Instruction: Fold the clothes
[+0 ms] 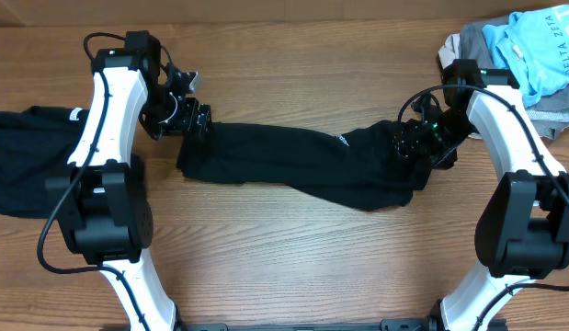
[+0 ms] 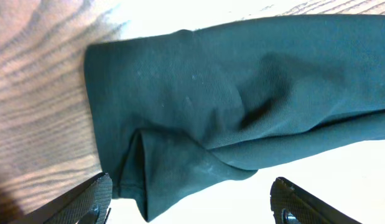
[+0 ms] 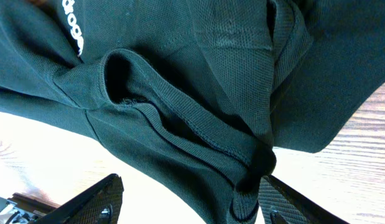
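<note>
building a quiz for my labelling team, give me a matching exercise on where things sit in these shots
Things: 1 long black shirt; 2 other black garment; 3 pale-blue garment; 4 left gripper.
Places: a far right corner of the table; b left edge; c middle; d open, at the long shirt's left end.
Pairs: 1-c, 2-b, 3-a, 4-d.

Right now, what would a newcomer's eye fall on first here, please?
The black T-shirt lies as a long band across the middle, left gripper and right gripper open at its ends. Next come the pale-blue and grey pile at the far right corner and a second black garment at the left edge.
</note>
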Robot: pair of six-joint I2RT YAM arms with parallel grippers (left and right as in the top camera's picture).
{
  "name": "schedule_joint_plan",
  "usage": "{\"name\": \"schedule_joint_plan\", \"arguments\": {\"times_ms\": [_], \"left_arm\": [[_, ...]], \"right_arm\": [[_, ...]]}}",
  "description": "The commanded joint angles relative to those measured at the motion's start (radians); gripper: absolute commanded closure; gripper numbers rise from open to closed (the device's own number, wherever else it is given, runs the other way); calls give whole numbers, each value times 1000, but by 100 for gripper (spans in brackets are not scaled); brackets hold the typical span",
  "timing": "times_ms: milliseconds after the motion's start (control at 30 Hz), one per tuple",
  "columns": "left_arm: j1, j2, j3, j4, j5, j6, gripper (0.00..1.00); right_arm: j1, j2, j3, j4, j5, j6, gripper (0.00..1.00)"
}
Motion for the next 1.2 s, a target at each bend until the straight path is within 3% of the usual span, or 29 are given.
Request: {"name": "schedule_joint_plan", "arguments": {"times_ms": [0,133,400,800,867,900,967,1000,1167], "left_arm": [[2,24,0,14,-26,56,17],[2,63,0,35,-114,57,13],[2,157,0,38,-122,68,5],[8,270,-1,50,-83,79,12],[5,280,-1,56,-64,79,21],[3,284,-1,61,-48,79,32],[-3,286,-1,64,-18,78,79],[-8,286,-2,64,-15,74,96],[-11,270,8,41,-14,16,96]], "right_arm": [[-2,-34,23,8,-19,-14,25],[-2,-34,23,9,-19,-14,24],[-2,-34,23,14,-18,-14,20],[-2,-34,23,34,-18,-14,14],[-2,-34,23,34,-18,-14,14],[-2,-34,23,35,-18,-14,13],[-2,-34,23,39,-18,-14,12],[-2,-34,23,41,-18,-14,12],[-2,-34,23,40,-19,-10,12]]}}
